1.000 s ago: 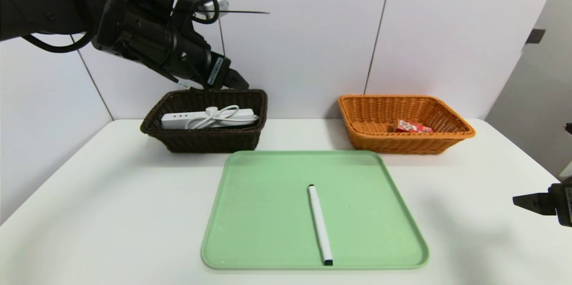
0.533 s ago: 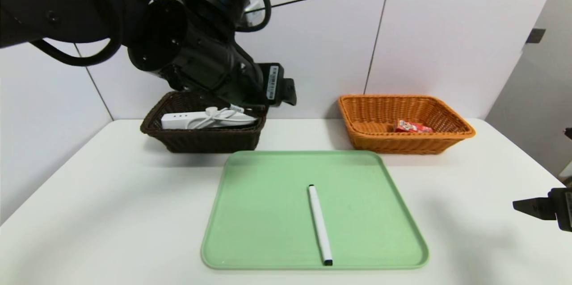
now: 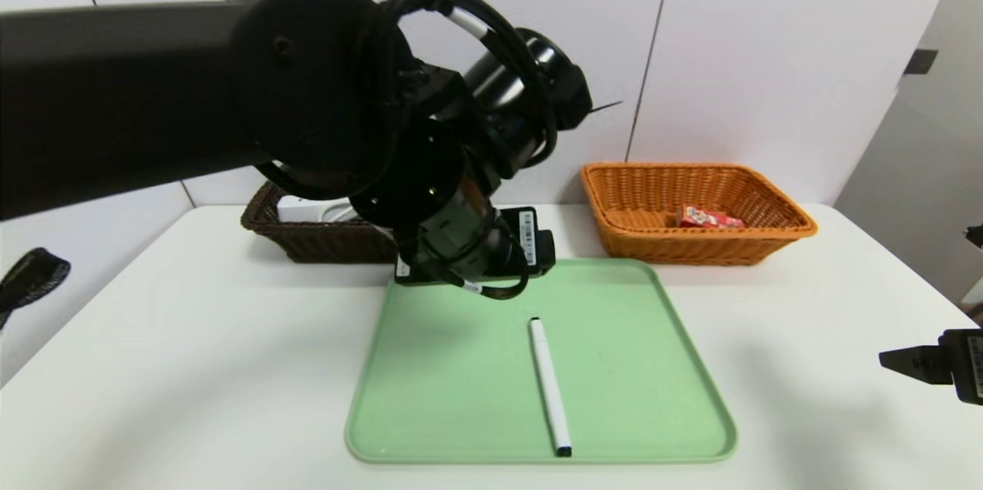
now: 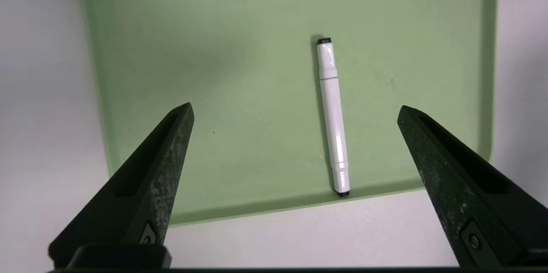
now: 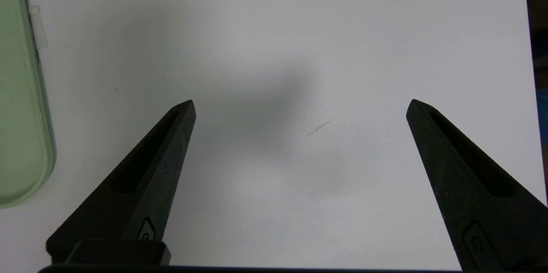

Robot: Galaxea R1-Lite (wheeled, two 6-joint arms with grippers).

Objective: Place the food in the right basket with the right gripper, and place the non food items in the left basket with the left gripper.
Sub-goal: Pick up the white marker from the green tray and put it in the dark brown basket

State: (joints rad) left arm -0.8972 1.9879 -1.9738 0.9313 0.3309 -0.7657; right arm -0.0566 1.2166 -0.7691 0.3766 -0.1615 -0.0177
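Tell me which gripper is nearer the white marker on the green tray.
Left. The left gripper hangs open above the tray, with the marker lying below between its fingers. The right gripper is parked open over bare table, beyond the tray's right edge.

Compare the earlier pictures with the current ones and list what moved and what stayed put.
The left pincer swung away from the dark basket, toward the robot and down, and is now above the green tray, open and empty, with the marker below it. Unchanged: the marker on the tray, the power strip in the dark basket, the red snack pouch in the orange basket, and the right pincer parked open over the table.
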